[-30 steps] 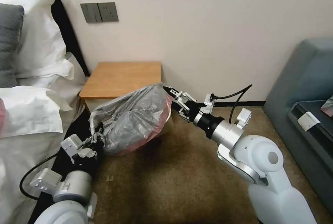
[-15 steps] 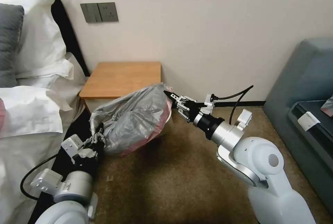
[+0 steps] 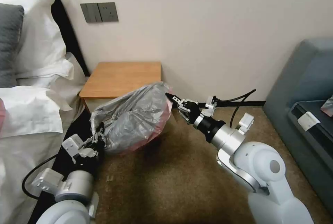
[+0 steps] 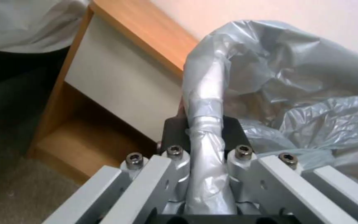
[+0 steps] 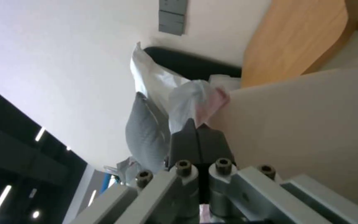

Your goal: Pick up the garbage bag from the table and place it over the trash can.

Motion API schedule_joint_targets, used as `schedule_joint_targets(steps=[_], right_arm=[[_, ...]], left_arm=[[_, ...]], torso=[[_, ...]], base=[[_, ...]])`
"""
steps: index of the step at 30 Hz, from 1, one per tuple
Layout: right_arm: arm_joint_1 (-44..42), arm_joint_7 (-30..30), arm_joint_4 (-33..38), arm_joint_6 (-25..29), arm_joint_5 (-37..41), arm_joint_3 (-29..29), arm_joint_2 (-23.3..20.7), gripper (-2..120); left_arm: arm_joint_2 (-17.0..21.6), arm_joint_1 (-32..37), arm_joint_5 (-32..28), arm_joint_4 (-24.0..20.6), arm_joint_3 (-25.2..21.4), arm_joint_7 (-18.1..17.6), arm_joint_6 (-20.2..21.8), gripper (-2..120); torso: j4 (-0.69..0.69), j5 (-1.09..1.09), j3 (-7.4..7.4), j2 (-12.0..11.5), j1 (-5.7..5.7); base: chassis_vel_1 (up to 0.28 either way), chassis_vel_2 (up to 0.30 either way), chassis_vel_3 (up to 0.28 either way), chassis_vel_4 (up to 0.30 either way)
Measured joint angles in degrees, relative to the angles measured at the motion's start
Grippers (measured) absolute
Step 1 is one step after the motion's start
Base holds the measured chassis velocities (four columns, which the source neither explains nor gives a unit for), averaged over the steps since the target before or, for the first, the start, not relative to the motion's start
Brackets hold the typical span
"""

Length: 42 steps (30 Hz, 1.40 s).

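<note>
**Bag stretched between 2 grippers over the bin**

The left gripper [image 3: 98,137] is clamped on a twisted rope of the garbage bag [image 3: 133,120], the plastic running straight between its fingers [image 4: 175,132]. The right gripper [image 3: 171,97] pinches the opposite, pinkish edge, its tips pressed together on the film. Held this way, the 2 grips judge as spreading the mouth wide so it can drop over the trash can [image 5: 311,124], which sits directly ahead of the right gripper as a cream wall. The table [image 3: 121,78] lies beyond both grippers, its top bare. From the head camera the draped bag covers the bin, so how far the rim is sleeved cannot be made out.
</note>
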Motion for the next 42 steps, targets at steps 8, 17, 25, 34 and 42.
schedule_joint_targets(steps=[8,17,25,34,42], right_arm=[[-1.8,-0.1,-0.9,-0.3,-1.5,0.7,-0.4,0],[-3.2,-2.1,-3.3,-1.4,-7.2,0.3,-1.2,0],[-2.7,-3.6,-3.9,-1.5,-9.1,1.1,-1.0,0],[-7.3,-4.0,0.5,-0.6,-2.3,4.0,-0.6,23],[-9.7,-5.9,2.9,3.7,7.8,4.2,3.9,53]], left_arm=[[0.0,-0.5,-3.0,-0.3,-0.5,-1.0,0.0,6],[-0.1,-0.8,-6.9,-1.3,-0.9,-1.7,0.4,6],[-0.1,-1.2,-7.7,-1.8,-1.3,-2.1,0.9,6],[-0.3,-1.4,-10.2,-1.8,-1.7,-3.1,1.0,6],[-0.4,-1.5,-12.3,-1.9,-1.8,-3.9,1.3,6]], torso=[[0.01,0.0,0.0,0.0,0.0],[0.0,0.0,0.0,0.0,0.0],[0.01,0.0,0.0,0.0,0.0],[0.0,-0.01,0.0,0.0,0.0],[0.0,0.0,0.0,0.0,0.0]], base=[[0.0,0.0,0.0,0.0],[0.0,0.0,0.0,0.0],[0.0,0.0,0.0,0.0],[0.0,0.0,0.0,0.0],[0.0,0.0,0.0,0.0]])
